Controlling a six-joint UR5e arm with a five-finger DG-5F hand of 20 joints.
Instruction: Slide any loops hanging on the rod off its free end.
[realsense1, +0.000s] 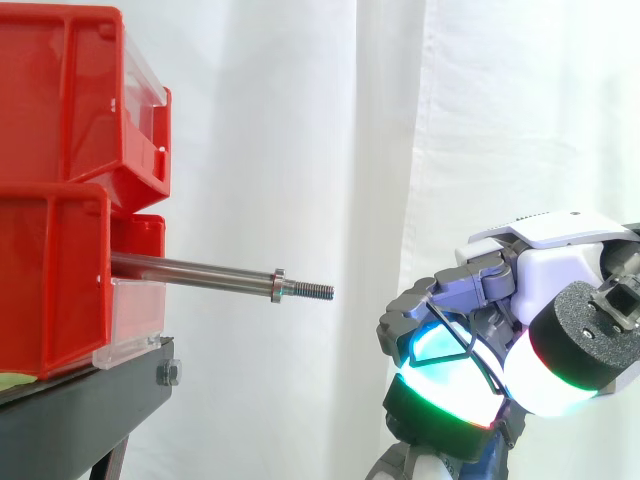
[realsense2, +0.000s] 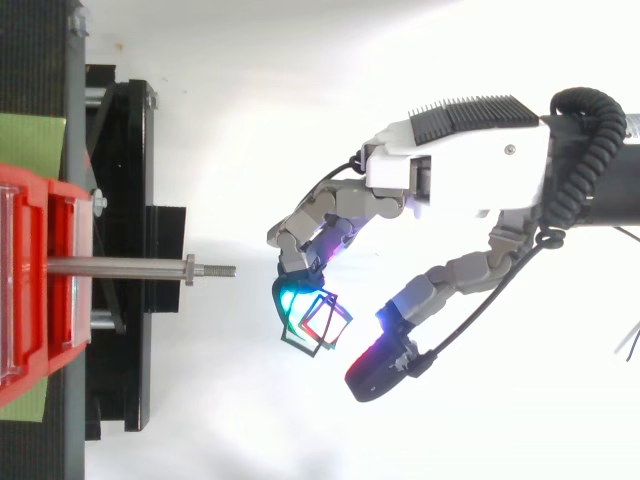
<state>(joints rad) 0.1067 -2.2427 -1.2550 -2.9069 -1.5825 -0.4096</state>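
A steel rod (realsense1: 195, 270) sticks out level from the red bins (realsense1: 50, 290) toward the right, with a nut and a threaded free end (realsense2: 215, 270). Nothing hangs on the rod (realsense2: 120, 267). My hand (realsense2: 460, 165) is off to the right of the free end, a little lower than the rod in the side view. Its fingers are curled, and thin black wire loops (realsense2: 320, 322) hang hooked on the glowing fingertips (realsense2: 292, 296). In the side view the loops (realsense1: 452, 338) lie across the cyan pad. The thumb (realsense2: 385, 362) stands apart from them.
The red bins sit stacked on a black stand (realsense1: 90, 400), which carries a green patch (realsense2: 30, 140) on its left. A white curtain (realsense1: 330, 150) hangs behind. There is open space between the rod's tip and my hand.
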